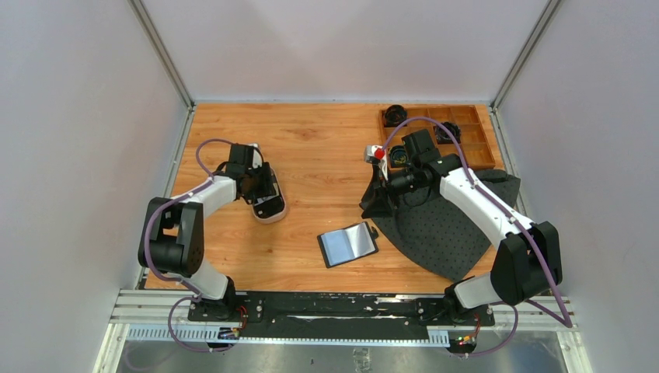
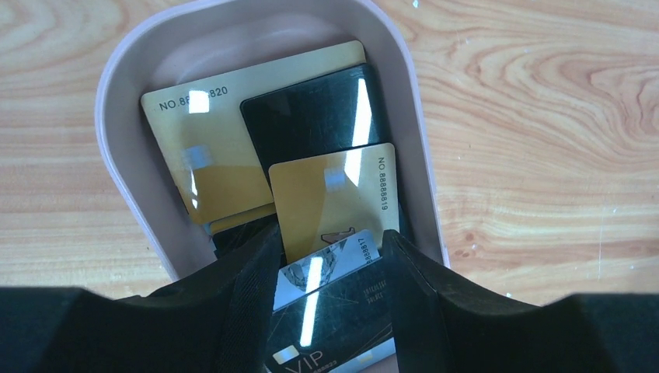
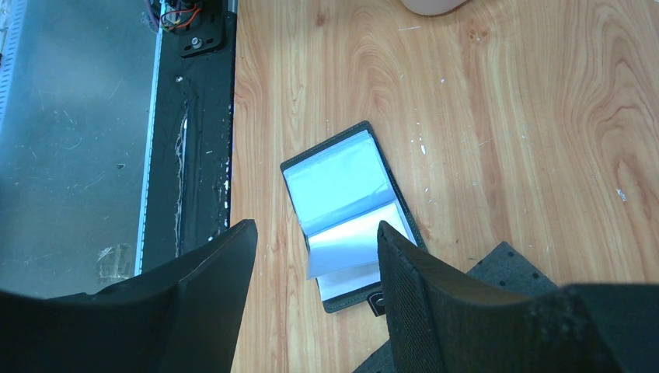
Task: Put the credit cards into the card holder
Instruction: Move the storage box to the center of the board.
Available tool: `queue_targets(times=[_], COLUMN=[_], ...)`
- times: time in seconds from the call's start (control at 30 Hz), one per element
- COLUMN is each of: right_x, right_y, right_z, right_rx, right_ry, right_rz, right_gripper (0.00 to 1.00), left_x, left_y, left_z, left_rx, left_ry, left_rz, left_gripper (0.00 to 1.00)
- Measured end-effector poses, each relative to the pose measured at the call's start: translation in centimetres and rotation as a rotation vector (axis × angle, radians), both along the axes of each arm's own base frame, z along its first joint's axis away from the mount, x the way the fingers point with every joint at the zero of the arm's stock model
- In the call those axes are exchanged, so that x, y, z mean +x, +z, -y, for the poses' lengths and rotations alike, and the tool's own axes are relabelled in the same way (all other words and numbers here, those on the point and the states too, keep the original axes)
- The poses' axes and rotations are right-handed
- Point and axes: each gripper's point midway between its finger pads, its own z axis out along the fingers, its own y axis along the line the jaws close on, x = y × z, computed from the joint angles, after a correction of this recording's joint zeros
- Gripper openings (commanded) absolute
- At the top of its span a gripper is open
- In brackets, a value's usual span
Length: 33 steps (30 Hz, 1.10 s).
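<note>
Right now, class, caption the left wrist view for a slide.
Left gripper poised, jaws apart, over gold, black and silver cards piled in the tray.

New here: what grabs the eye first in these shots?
A pale oval tray on the left, piled with gold and black credit cards, the left gripper open right over them. Front centre, the card holder lies open, the right gripper open near it, not touching.
</note>
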Motion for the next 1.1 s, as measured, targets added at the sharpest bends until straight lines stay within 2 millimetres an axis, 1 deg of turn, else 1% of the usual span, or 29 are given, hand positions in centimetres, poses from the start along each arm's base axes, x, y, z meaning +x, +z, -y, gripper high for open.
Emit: queue_targets(times=[0.53,0.6,0.83,0.93,1.1], right_x=[0.0,0.0,0.0,0.1,0.2], right_y=[-0.1,-0.1,-0.1,-0.1,-0.1], right_z=[0.0,0.0,0.0,0.0,0.2], right_rx=[-0.001,-0.001,-0.001,-0.001,0.0], right_ry=[0.001,0.001,0.001,0.0,-0.007], right_rz=[0.0,0.0,0.0,0.0,0.0], right_gripper=[0.62,0.62,0.62,0.62,0.62], left_x=[-2.1,-2.3,-2.4,-2.5,-2.8], left_y=[0.2,0.5,2.5,2.8,2.6], left_z=[0.2,0.2,0.8,1.1,1.0], left_rx=[-0.005,-0.008,-0.046,-0.063,-0.057], left_ry=[-0.041,-0.042,-0.047,-0.055,-0.061], left_rz=[-0.073,-0.073,-0.031,-0.028,-0.04], left_gripper=[0.5,0.5,0.49,0.5,0.5])
